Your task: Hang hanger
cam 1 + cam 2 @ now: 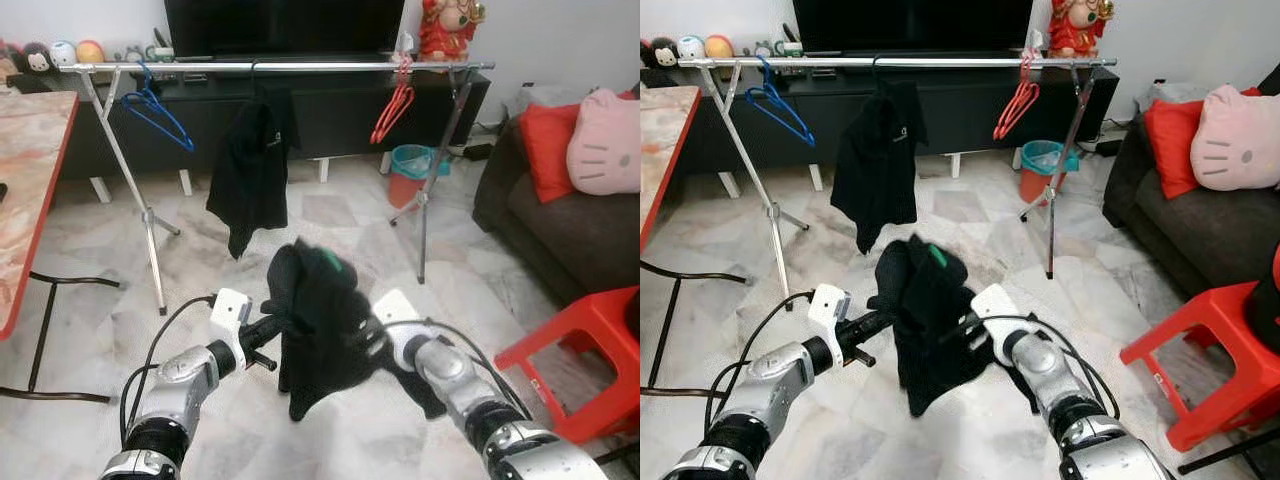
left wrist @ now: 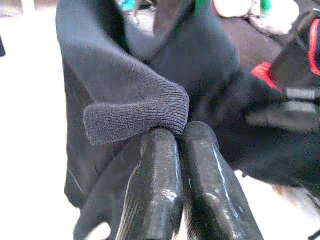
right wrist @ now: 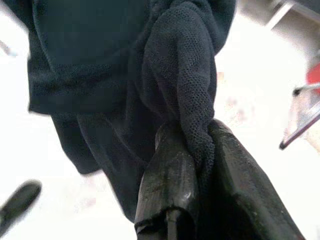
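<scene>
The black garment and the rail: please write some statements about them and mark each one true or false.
1. Both grippers pinch the black garment. True: the left gripper and right gripper are each shut on its fabric.
2. The garment already hangs on the rail. False: it is held up in front of the robot, short of the rail.
3. A blue hanger hangs on the rail. True.
4. The red hangers lie on the floor. False: they hang on the rail.

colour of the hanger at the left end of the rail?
Blue, hooked on the rail. Clearest in the left eye view.
</scene>
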Robot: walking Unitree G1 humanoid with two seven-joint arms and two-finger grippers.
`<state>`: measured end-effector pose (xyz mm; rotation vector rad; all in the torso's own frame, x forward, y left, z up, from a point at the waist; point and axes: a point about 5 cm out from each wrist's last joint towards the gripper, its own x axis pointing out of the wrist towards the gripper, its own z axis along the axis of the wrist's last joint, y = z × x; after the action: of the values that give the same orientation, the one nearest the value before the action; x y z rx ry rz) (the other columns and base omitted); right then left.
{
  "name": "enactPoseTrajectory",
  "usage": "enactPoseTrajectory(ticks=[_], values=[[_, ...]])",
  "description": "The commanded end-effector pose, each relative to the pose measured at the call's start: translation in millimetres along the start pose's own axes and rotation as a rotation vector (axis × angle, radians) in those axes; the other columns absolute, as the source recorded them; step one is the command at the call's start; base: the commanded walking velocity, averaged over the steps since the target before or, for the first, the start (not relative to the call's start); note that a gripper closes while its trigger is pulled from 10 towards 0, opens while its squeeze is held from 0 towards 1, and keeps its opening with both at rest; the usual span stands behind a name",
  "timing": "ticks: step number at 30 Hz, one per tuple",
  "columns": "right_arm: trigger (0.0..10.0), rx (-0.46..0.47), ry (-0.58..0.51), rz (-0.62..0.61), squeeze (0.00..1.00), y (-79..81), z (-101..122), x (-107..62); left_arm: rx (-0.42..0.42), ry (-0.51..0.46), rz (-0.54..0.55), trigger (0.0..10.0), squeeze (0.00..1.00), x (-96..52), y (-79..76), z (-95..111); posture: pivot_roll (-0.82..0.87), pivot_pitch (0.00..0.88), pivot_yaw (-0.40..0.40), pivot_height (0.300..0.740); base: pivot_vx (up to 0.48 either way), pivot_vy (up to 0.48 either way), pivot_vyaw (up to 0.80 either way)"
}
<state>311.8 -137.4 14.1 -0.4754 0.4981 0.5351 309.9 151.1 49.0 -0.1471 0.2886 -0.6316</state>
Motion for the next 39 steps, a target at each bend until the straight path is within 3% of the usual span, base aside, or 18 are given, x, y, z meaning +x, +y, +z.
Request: enactPoseTrajectory(ticks=[1,10,11,15,19,20,21,25,29,34,35,39], values=[[10.0,0.003,0.056,-0.047,0.0,-4.4,-9.9,-2.6,0.017,-0.039,-0.015,0.0,0.0,1.8,-0.8,10.8,0.04,0.0,-0.053,0.74,0.0,0.0,0.0],[10.0,0.076,0.079,-0.217,0.0,-16.7,-10.9,-3.9,0.017,-0.045,-0.143,0.0,0.0,-2.3,-12.6,16.4,0.05,0.0,-0.048,0.74,0.0,0.0,0.0],[10.0,0.132,0.077,-0.249,0.0,-18.2,-11.2,-4.1,0.023,-0.033,-0.172,0.0,0.0,-4.6,-14.3,17.0,0.06,0.0,-0.046,0.74,0.0,0.0,0.0],[10.0,0.215,0.024,-0.28,0.0,-20.9,-5.6,-3.8,0.041,0.036,-0.262,0.0,0.0,-11.2,-20.7,11.9,0.06,0.0,-0.043,0.74,0.0,0.0,0.0],[10.0,0.211,-0.013,-0.268,0.0,-20.7,1.5,-2.1,0.054,0.09,-0.292,0.0,0.0,-14.9,-23.1,4.9,0.06,0.0,-0.04,0.74,0.0,0.0,0.0],[10.0,0.208,-0.041,-0.263,0.0,-19.6,6.0,-1.1,0.083,0.113,-0.259,2.7,0.0,-14.7,-21.0,1.0,0.06,0.0,-0.039,0.74,0.0,0.0,0.0],[10.0,0.216,-0.056,-0.262,0.0,-18.8,7.9,-0.7,0.092,0.124,-0.235,10.0,0.0,-14.1,-19.4,-0.8,0.06,0.0,-0.038,0.74,0.0,0.0,0.0],[10.0,0.226,-0.097,-0.251,0.0,-17.4,13.5,0.2,0.103,0.169,-0.145,10.0,0.0,-11.6,-12.2,-7.1,0.06,0.0,-0.037,0.74,0.0,0.0,0.0],[10.0,0.228,-0.157,-0.211,0.0,-15.2,21.5,1.1,0.115,0.172,0.032,10.0,0.0,-9.7,0.8,-10.6,0.05,0.0,-0.033,0.74,0.0,0.0,0.0],[10.0,0.266,-0.196,-0.213,0.0,-16.6,24.1,0.2,0.086,0.156,0.035,10.0,0.0,-9.5,-0.7,-14.1,0.05,0.0,-0.031,0.74,0.0,0.0,0.0],[10.0,0.273,-0.214,-0.224,0.0,-20.4,26.5,-0.8,0.074,0.154,0.026,10.0,1.0,-9.9,-2.1,-16.5,0.05,0.0,-0.03,0.74,0.0,0.0,0.0],[10.0,0.275,-0.236,-0.248,0.0,-26.3,29.2,-2.6,0.067,0.149,0.012,10.0,1.0,-9.8,-3.7,-18.5,0.05,0.0,-0.029,0.74,0.0,0.0,0.0]])
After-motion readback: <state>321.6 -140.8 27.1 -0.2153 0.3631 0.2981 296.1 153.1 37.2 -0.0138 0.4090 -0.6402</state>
